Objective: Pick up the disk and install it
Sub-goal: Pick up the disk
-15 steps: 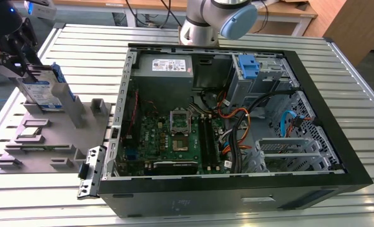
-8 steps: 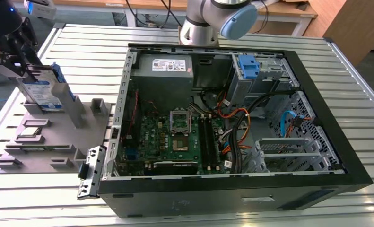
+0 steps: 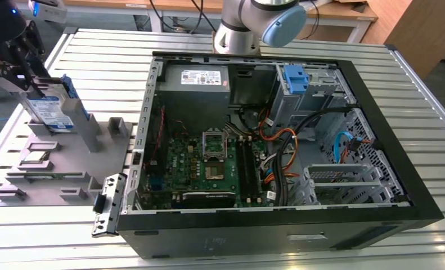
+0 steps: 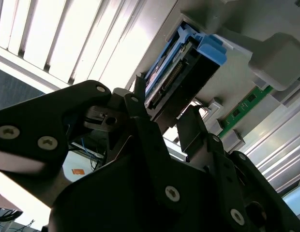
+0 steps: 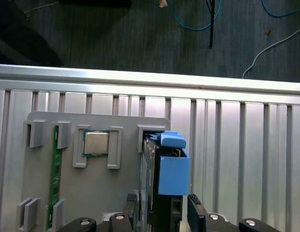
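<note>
From my station I see the disk (image 3: 48, 109) standing on edge in a slot of the grey fixture tray (image 3: 94, 169). It sits at about ten o'clock in the exterior view, well apart from the open computer case (image 3: 402, 185) on the slatted bench (image 3: 94, 50). The end effector (image 3: 27, 81) is at the disk's upper end. In both wrist views the end effector (image 4: 163, 104) (image 5: 162, 205) straddles the disk (image 4: 174, 72) (image 5: 172, 174). I cannot tell whether it is clamped on the disk or merely set around it.

In the first wrist view, a processor chip (image 5: 96, 143) and a green memory stick (image 5: 55, 169) lie in the tray's other pockets. In the case, a bare blue bracket (image 3: 295, 79) is at about one o'clock, and the grey power supply (image 3: 203, 76) is at about nine o'clock from it.
</note>
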Robot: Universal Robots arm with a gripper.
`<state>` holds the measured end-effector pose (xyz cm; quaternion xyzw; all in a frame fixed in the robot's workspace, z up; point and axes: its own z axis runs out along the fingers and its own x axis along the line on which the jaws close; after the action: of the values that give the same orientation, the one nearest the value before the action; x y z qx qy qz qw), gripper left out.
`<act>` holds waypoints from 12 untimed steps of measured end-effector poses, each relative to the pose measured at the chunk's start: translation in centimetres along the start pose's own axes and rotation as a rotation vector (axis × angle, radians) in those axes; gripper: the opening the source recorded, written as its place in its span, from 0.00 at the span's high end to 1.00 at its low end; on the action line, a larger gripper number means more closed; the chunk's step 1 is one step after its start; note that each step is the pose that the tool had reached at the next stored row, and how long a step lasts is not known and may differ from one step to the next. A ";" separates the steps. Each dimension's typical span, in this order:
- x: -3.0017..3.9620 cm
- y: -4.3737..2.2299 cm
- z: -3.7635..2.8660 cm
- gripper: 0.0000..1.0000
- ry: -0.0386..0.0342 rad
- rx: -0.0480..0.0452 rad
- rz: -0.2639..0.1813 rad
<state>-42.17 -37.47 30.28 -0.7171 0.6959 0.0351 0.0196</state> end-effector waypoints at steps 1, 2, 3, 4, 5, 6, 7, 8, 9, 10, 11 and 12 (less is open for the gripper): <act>0.00 0.00 0.00 0.47 0.0000 0.0000 0.000; 0.00 0.00 0.00 0.48 0.0000 0.0000 0.000; 0.00 0.00 0.00 0.48 0.0000 0.0000 0.000; 0.00 0.00 -0.01 0.55 0.0000 0.0000 0.000; 0.00 0.00 -0.01 0.55 0.0001 -0.0001 0.000; 0.00 0.00 -0.02 0.61 0.0001 -0.0001 0.000; 0.00 0.00 -0.01 0.64 0.0000 0.0000 0.000; 0.00 0.00 -0.02 0.64 0.0000 0.0000 0.000; 0.00 0.00 -0.02 0.64 0.0000 0.0000 0.000; 0.00 0.00 -0.02 0.64 0.0000 0.0000 0.000; 0.00 0.00 -0.02 0.64 0.0000 0.0000 0.000; 0.00 0.00 -0.02 0.64 -0.0001 0.0001 0.000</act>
<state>-42.18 -37.47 30.30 -0.7171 0.6959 0.0351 0.0197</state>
